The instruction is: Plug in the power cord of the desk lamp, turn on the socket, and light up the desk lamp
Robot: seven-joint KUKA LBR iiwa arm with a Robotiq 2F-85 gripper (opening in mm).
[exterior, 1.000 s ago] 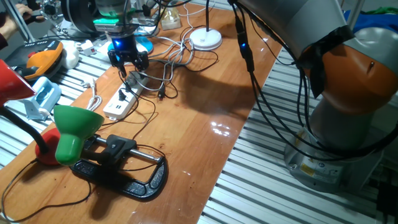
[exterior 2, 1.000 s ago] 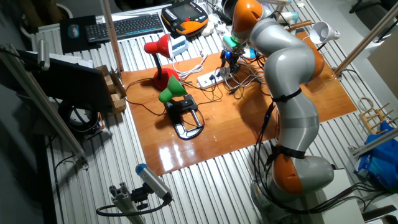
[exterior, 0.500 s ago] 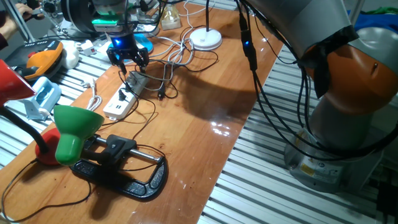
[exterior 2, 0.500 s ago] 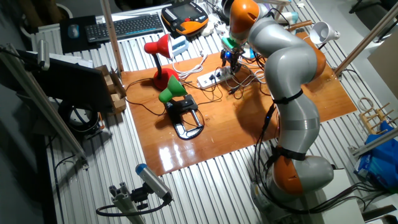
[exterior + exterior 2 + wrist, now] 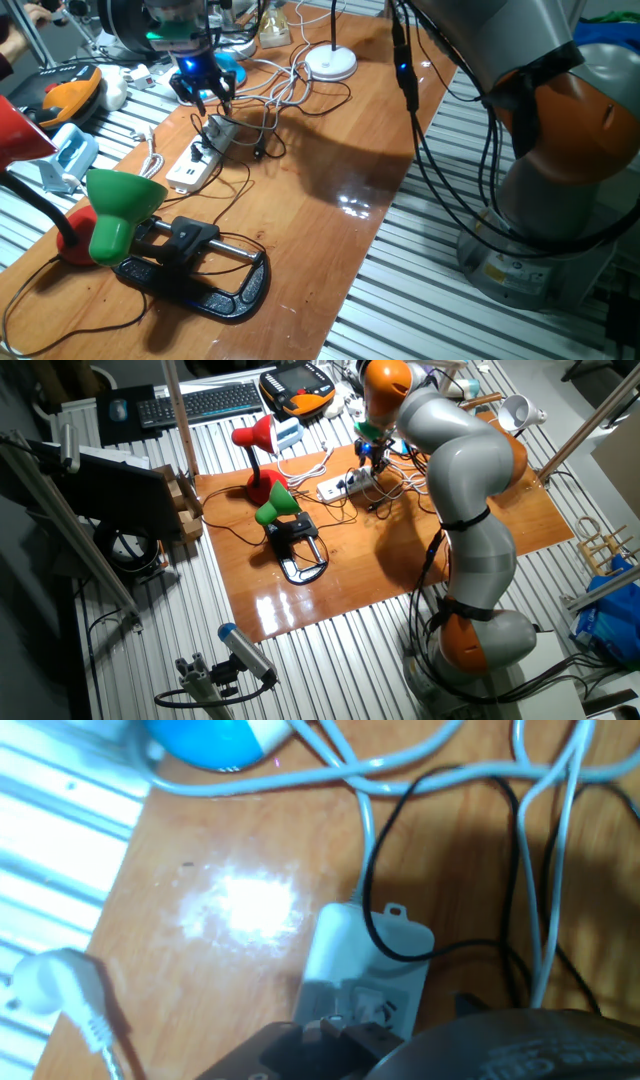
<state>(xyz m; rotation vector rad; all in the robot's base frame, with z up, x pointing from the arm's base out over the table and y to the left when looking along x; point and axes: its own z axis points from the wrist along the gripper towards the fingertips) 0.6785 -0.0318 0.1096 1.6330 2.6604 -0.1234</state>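
Note:
The socket, a long white power strip (image 5: pixel 200 155), lies on the wooden table; it also shows in the other fixed view (image 5: pixel 343 485), and its far end shows in the hand view (image 5: pixel 358 965). My gripper (image 5: pixel 203 92) hangs open and empty just above that far end. The desk lamp's round white base (image 5: pixel 331 64) stands at the table's far edge. Its white power cord (image 5: pixel 288 84) loops between base and strip. A white plug (image 5: pixel 52 984) lies at the table's left edge, apart from the strip. Black cords cross the strip's end.
A green cone-shaded lamp (image 5: pixel 118 207) on a black clamp (image 5: pixel 205 275) sits at the front left, and a red-shaded lamp (image 5: pixel 254 438) behind it. A blue object (image 5: pixel 212 736) lies just beyond the strip. Tangled black and white cables (image 5: pixel 262 125) lie right of the strip.
My gripper has risen and drawn back a little from the strip's far end, toward the table's far left edge. It is closing, but still half open. The strip and cords have not moved.

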